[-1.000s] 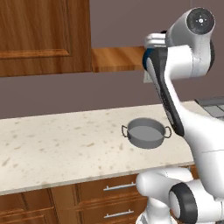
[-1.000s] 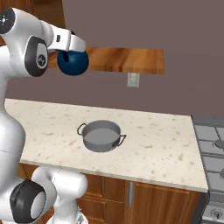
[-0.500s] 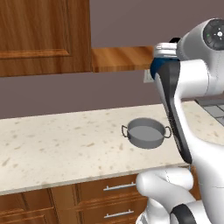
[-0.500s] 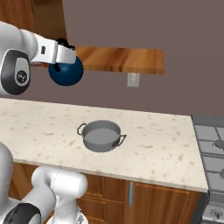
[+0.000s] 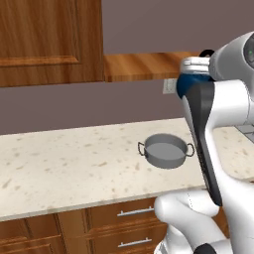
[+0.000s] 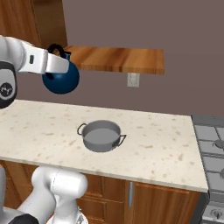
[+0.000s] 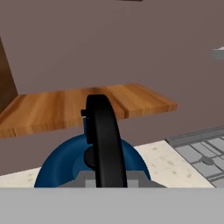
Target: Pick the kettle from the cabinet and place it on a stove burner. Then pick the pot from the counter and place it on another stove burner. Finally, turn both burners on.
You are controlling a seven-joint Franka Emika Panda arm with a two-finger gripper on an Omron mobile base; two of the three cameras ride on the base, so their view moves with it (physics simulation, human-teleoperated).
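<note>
Mauve-grey wall runs behind everything we see, with a small white outlet plate (image 6: 133, 79) set under the shelf.

We note the counter (image 6: 52, 131), beige speckled stone, spanning the lower half of both base views over brown drawers with steel handles (image 5: 135, 212). In the right base view a grey stove (image 6: 210, 148) adjoins it at 3 o'clock; the hand view shows the same stove's grates at 4 o'clock.

Cabinet (image 5: 49, 39): panelled brown door at 10 o'clock in the left base view, its flat open shelf board (image 6: 118, 59) reaching out to the side, bare on top where we can see it.

White arm crosses from 9 o'clock in the right base view.

Pot (image 6: 101, 135): grey, lidless, two loop handles, sitting upright on the counter near the middle, well apart from the stove.

Kettle (image 6: 61, 78): glossy dark blue, hanging in the air above the counter at 11 o'clock from the pot, in front of and slightly below the shelf edge. In the left base view its blue body peeks out beside the arm.

Gripper (image 7: 104, 173): fingers clamped together on the kettle's black arched handle (image 7: 103, 131), kettle body directly beneath.
</note>
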